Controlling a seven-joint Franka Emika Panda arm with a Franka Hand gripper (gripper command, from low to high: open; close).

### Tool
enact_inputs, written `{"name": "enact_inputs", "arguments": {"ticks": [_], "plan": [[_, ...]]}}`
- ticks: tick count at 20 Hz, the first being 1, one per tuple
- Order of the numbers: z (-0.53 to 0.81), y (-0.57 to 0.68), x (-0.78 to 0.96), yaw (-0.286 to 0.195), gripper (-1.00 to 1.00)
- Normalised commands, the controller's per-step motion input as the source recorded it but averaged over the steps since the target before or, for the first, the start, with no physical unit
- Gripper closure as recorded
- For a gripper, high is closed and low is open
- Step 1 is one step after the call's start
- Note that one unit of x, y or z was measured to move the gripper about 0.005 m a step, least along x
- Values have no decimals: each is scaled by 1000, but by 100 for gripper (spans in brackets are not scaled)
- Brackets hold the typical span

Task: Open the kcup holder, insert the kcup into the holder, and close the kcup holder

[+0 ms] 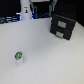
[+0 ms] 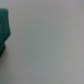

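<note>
Exterior view, kcup (image 1: 19, 57) on white table (image 1: 45, 60), kcup holder (image 1: 62, 22) well apart, gripper at top edge, state untellable

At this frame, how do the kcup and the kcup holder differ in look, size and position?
The small white cup-shaped kcup with a green top is tiny; the black boxy kcup holder with two stacked drawer fronts is far larger. The kcup sits near the exterior view's left, close to the camera; the holder stands far back on that view's right. Both rest on the white table, well apart.

Black kcup holder (image 1: 63, 23), drawers shut, well apart from upright green-topped white kcup (image 1: 19, 57).
</note>
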Motion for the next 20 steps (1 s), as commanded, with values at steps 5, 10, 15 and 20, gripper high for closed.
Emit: {"name": "enact_inputs", "arguments": {"ticks": [5, 10, 15, 20], "plan": [[7, 619, -224, -226, -100], [4, 641, -216, -228, -100], [7, 669, -245, -208, -100], [4, 691, -259, -192, -100]]}}
